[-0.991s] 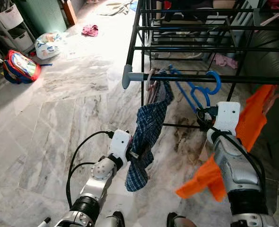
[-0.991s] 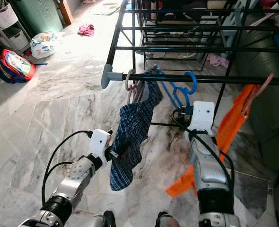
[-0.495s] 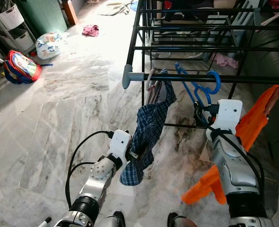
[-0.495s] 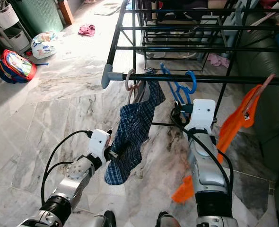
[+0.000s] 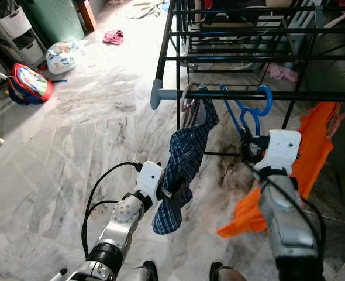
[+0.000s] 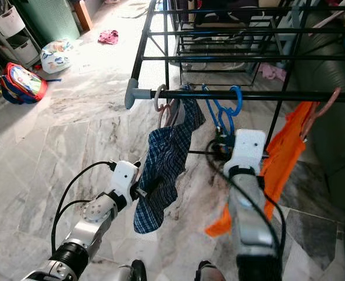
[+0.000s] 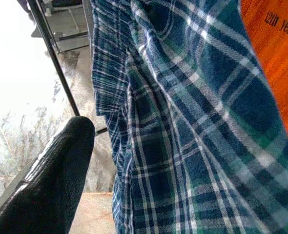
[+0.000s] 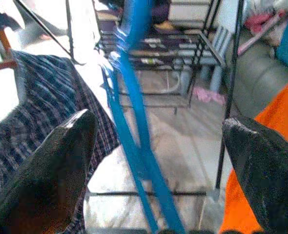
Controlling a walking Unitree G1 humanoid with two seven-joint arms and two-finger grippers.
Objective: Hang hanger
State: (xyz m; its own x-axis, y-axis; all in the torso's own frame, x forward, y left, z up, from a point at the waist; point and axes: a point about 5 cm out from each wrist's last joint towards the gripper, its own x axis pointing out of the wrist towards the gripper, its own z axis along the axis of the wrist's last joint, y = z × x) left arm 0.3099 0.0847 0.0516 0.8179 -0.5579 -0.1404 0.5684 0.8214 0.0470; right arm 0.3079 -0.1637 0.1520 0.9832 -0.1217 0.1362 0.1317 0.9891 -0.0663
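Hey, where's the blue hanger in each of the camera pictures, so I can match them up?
Left eye view: blue hanger hooked on the black rail, right of the plaid shirt.
Right eye view: same hanger, just above the right end effector's white wrist.
Left wrist view: not in it.
Right wrist view: hanger runs between the open black fingers.
Shared landmark: the plaid shirt.

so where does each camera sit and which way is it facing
Left and right eye views: on the head, looking forward and down at the drying rack rail, the plaid shirt and both silver arms.
Left wrist view: along the left end effector; one black finger beside the plaid shirt.
Right wrist view: along the right end effector, open around the blue hanger.
Shared: plaid shirt and orange garment.
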